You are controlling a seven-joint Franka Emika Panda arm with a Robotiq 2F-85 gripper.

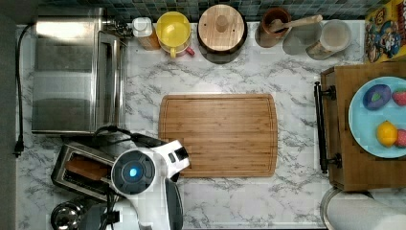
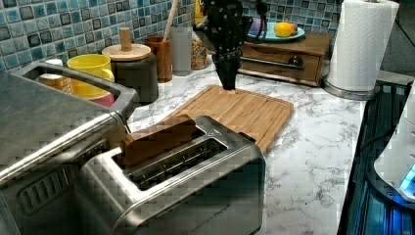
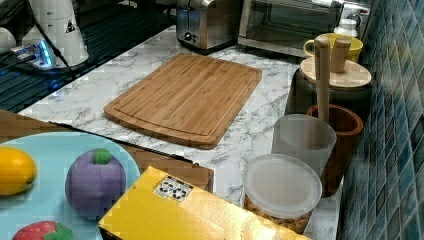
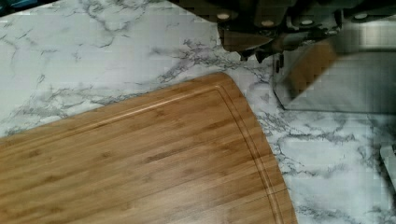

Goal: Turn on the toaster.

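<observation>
Claw [image 2: 228,81] hung above the cutting board [image 2: 240,110], fingers apparently pressed together, gripping nothing; toaster [image 2: 186,186] sat apart from the claw, beside the board's corner, bread slice [image 2: 157,139] standing in one slot; judged heavy, rigid, slick steel; press the side lever down, not the body.

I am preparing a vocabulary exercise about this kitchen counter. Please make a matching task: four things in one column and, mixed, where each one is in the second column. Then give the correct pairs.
Things:
1. bread slice
2. lemon
3. wooden spoon
4. cutting board

Places:
A. on the blue plate
B. flat on the marble counter
C. in a slot of the toaster
D. standing in the brown cup

Pairs: 1-C, 2-A, 3-D, 4-B
</observation>
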